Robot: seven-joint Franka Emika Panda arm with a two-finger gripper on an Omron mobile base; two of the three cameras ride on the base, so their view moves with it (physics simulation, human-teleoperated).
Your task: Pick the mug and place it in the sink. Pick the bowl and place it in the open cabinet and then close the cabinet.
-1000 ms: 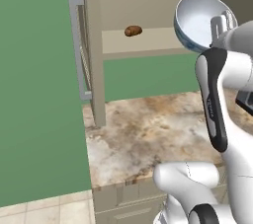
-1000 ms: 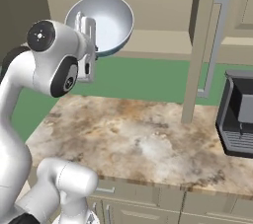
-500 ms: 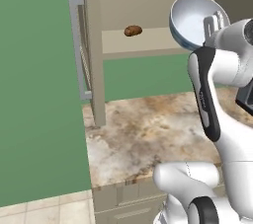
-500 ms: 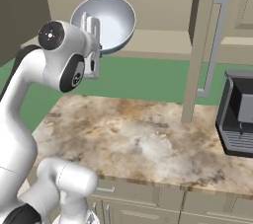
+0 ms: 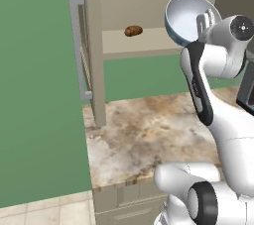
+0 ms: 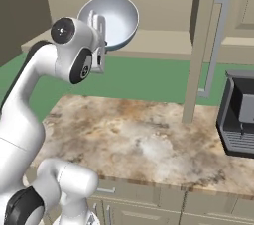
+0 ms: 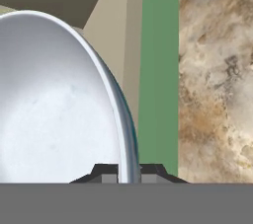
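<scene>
My gripper (image 5: 207,23) is shut on the rim of the wide white bowl (image 5: 184,17), holding it tilted on edge in front of the open cabinet's beige shelf (image 5: 144,44). From the right, the bowl (image 6: 115,20) shows its pale inside above the shelf (image 6: 163,43), with the gripper (image 6: 96,22) at its left rim. In the hand view the bowl (image 7: 54,104) takes up the left half, its rim pinched between the dark fingertips (image 7: 109,172). The cabinet door (image 5: 84,45) stands open with its silver bar handle. The mug and the sink are out of view.
A small brown lump (image 5: 133,31) lies on the shelf, left of the bowl. A dark grey boxy appliance (image 6: 237,120) stands at the right of the speckled stone counter (image 6: 149,140). The second open door (image 6: 206,45) juts out over the counter.
The arm has carried the bowl a little leftward and closer to the cabinet shelf. The grip on the rim is unchanged.
</scene>
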